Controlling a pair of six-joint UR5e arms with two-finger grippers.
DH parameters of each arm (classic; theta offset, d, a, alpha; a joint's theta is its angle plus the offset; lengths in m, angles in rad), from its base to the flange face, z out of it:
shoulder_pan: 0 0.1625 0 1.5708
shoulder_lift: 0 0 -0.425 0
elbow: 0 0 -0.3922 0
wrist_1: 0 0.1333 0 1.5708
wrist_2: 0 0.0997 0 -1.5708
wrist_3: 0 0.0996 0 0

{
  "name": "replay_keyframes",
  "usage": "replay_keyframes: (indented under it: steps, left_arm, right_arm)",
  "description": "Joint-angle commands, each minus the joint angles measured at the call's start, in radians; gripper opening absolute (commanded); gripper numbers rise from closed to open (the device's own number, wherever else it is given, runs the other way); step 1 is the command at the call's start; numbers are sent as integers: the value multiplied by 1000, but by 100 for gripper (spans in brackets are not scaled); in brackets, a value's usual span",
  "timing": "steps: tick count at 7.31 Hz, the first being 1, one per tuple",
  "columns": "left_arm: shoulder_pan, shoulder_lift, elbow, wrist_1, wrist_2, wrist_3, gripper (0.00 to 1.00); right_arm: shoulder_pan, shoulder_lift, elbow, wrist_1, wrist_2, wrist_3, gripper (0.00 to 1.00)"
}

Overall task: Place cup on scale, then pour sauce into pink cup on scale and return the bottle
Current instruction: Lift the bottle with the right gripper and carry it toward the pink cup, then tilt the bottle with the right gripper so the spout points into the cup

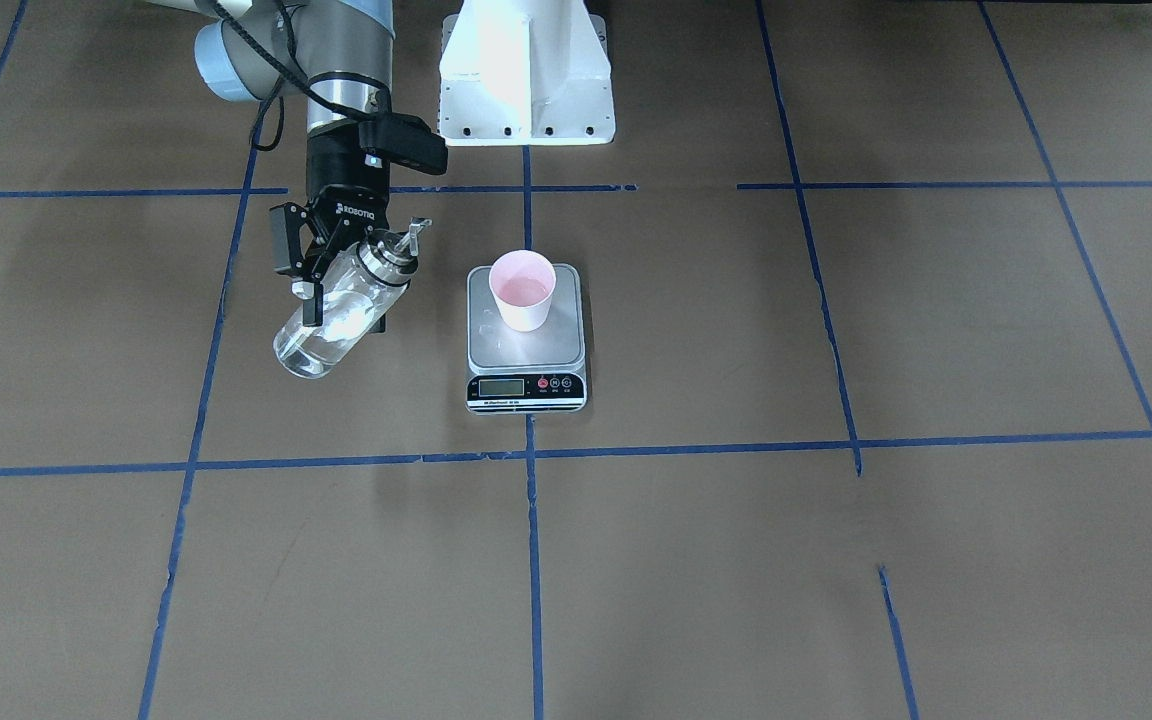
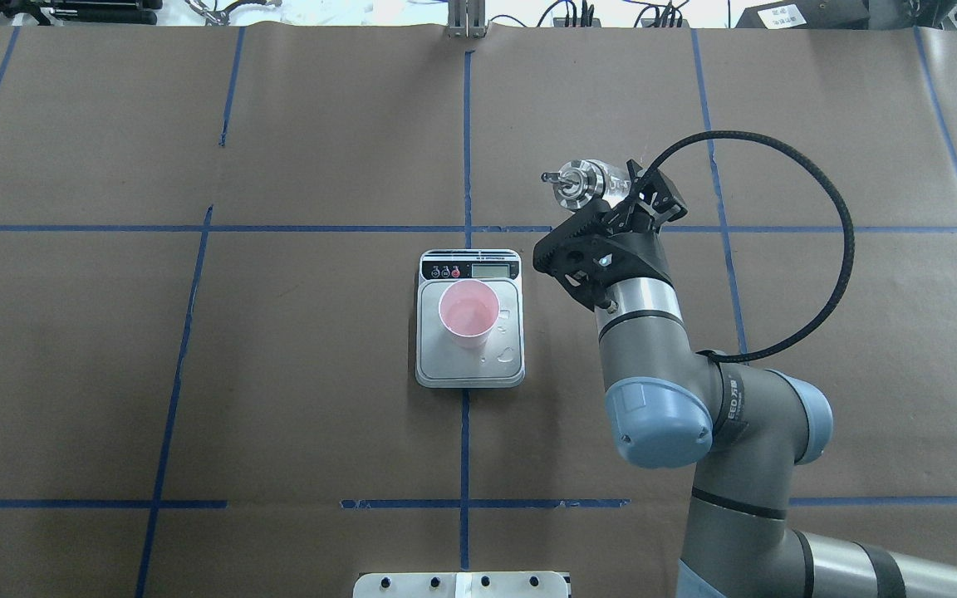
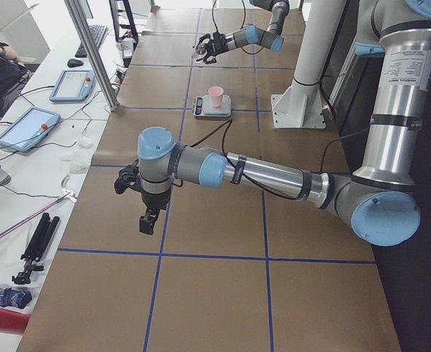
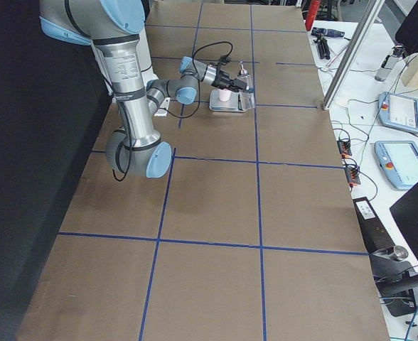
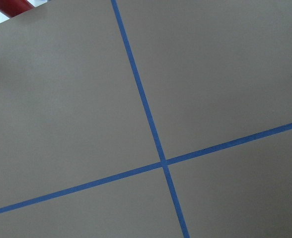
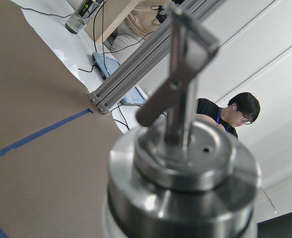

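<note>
The brown paper-covered surface (image 1: 696, 560) is carrying a grid of blue tape lines (image 1: 533, 560), and beyond its far edge a person (image 6: 225, 116) is sitting at a white desk.

The right fingers (image 1: 310, 300) are clamping the glass body of the bottle (image 1: 308, 348) and holding it tilted clear of the surface, its base end lower and its spout end higher. The bottle is showing as a clear cylinder with a shiny metal collar, a black ring and a small metal pour spout (image 6: 178, 84) that is filling the right wrist view. The sauce (image 1: 321, 335), clear and colourless, is pooling toward the low base end.

The scale (image 2: 470, 370) is sitting just beside those fingers on the robot's left, apart from them, its silver platform flat and its black strip with a grey display and round red and black buttons facing away from the robot. The cup (image 2: 468, 314), pale outside and pink inside, is standing upright on the platform, and a few clear droplets (image 2: 507, 355) are lying on the steel next to it.

There is one bottle, one cup and one scale, and two arms.

The left fingers (image 3: 149, 220) are hanging over bare paper well away from the scale; whether they are open or closed cannot be told.
</note>
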Motion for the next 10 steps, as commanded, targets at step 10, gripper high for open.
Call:
replay_keyframes:
  steps: [10]
  left_arm:
    - [-27, 102, 172, -315, -39, -64, 100]
  right_arm:
    - [-107, 83, -105, -317, -311, -211, 0]
